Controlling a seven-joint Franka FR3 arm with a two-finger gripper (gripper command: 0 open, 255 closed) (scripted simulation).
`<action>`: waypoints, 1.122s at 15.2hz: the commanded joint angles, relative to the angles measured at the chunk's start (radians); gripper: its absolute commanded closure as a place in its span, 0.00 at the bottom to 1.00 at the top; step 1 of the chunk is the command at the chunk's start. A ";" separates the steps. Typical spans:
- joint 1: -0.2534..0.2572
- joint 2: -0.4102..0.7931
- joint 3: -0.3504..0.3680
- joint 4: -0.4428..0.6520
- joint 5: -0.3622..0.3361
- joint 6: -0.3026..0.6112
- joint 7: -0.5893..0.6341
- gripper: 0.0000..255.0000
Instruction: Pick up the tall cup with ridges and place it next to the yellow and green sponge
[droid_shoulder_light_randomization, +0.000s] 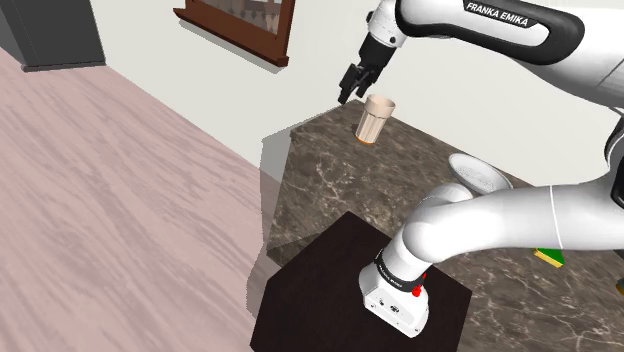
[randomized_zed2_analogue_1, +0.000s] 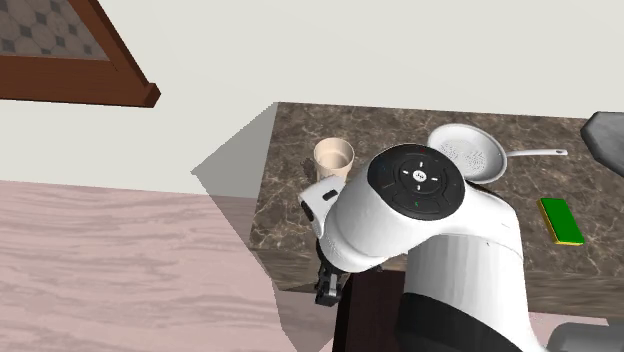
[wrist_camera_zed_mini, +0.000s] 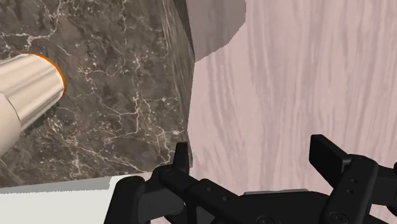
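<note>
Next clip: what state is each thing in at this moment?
Tall ridged cup: upright on the counter, empty, not held.
Gripper: fingers open, holding nothing, apart from the cup.
Yellow and green sponge: lying flat on the counter.
White pan: right way up on the counter.

Beige cup (randomized_zed2_analogue_1: 334, 158) on dark marble counter (randomized_zed2_analogue_1: 290, 190), white pan (randomized_zed2_analogue_1: 468, 152), green-yellow sponge (randomized_zed2_analogue_1: 561, 220)

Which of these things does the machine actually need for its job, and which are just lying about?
Needed: the tall beige ridged cup; the yellow and green sponge; the arm's black fingers, standing open.
Lying about: the white pan on the counter; the brown frame on the wall.
</note>
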 joint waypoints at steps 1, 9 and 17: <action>-0.013 0.009 -0.048 -0.006 -0.028 0.016 -0.060 0.00; -0.049 0.101 -0.231 0.018 -0.118 0.100 -0.279 0.00; -0.047 0.272 -0.424 0.123 -0.147 0.192 -0.507 0.00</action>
